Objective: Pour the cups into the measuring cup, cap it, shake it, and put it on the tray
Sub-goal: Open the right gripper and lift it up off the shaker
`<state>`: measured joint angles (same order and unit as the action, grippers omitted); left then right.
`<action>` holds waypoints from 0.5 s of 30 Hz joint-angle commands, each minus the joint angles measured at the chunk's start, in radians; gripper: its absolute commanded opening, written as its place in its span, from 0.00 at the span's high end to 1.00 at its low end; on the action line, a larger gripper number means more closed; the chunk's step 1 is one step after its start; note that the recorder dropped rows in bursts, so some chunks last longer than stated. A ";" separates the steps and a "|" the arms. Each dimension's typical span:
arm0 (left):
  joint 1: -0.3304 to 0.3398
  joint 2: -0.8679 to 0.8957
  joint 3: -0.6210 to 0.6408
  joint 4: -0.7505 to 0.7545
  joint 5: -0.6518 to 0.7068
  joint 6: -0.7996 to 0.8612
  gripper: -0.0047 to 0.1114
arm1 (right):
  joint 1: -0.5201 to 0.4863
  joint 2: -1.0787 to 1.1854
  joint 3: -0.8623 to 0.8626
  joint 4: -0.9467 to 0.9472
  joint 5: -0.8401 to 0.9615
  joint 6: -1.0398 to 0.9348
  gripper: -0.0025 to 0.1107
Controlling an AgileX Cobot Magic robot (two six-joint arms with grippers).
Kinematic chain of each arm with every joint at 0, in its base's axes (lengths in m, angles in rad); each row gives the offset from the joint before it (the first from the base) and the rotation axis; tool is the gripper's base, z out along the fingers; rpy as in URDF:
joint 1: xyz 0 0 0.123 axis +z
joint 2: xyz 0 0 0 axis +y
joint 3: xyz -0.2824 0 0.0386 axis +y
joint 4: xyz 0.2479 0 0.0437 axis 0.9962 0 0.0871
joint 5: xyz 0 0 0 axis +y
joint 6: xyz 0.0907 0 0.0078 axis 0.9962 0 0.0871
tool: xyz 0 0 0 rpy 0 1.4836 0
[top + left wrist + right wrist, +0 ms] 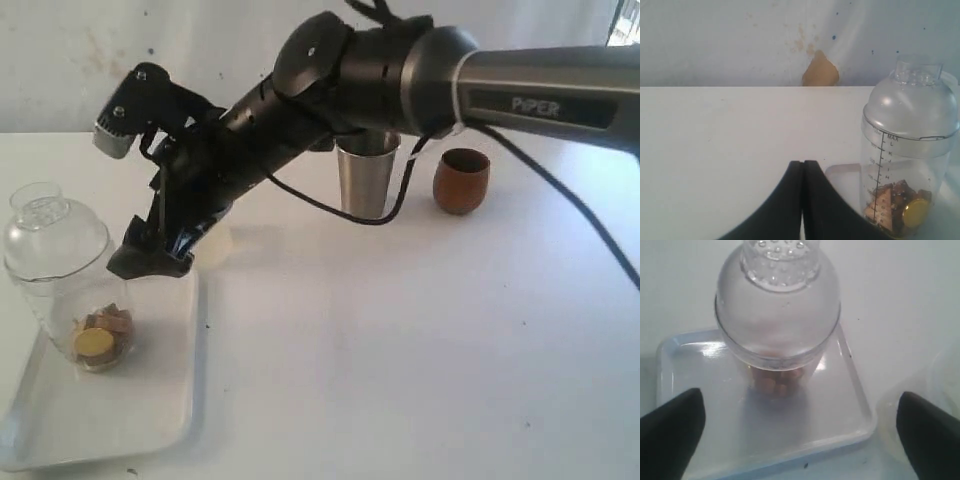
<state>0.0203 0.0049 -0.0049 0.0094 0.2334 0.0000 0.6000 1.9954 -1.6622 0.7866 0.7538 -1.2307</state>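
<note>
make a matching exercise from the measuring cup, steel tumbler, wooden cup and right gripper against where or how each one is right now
Things:
1. measuring cup
2. steel tumbler
3. wooden cup
4. right gripper

Places or states:
a. jaws wide open
b. capped, standing on the white tray
c. brown, farthest right in the exterior view
d. rim partly hidden behind the right arm

Pairs: 1-b, 2-d, 3-c, 4-a

The arm [400, 65] hides the steel tumbler's [365, 190] rim and most of a pale object [218, 242], perhaps a lid. The tray's [150, 420] left edge is cropped.
</note>
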 commanded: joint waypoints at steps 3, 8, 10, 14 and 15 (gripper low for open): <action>-0.005 -0.005 0.005 0.000 0.000 0.000 0.96 | -0.003 -0.121 0.001 -0.091 0.212 0.208 0.13; -0.005 -0.005 0.005 0.000 0.000 0.000 0.96 | -0.003 -0.168 0.001 -0.124 0.228 0.237 0.15; -0.005 -0.005 0.005 0.000 0.000 0.000 0.96 | -0.004 -0.189 0.001 -0.149 0.181 0.312 0.22; -0.005 -0.005 0.005 0.000 0.000 0.000 0.96 | -0.025 -0.225 0.001 -0.161 0.149 0.397 0.59; -0.005 -0.005 0.005 0.000 0.000 0.000 0.96 | -0.031 -0.230 0.001 -0.163 0.149 0.427 0.68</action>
<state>0.0203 0.0049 -0.0049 0.0094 0.2334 0.0000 0.5905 1.7916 -1.6622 0.6359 0.9229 -0.8832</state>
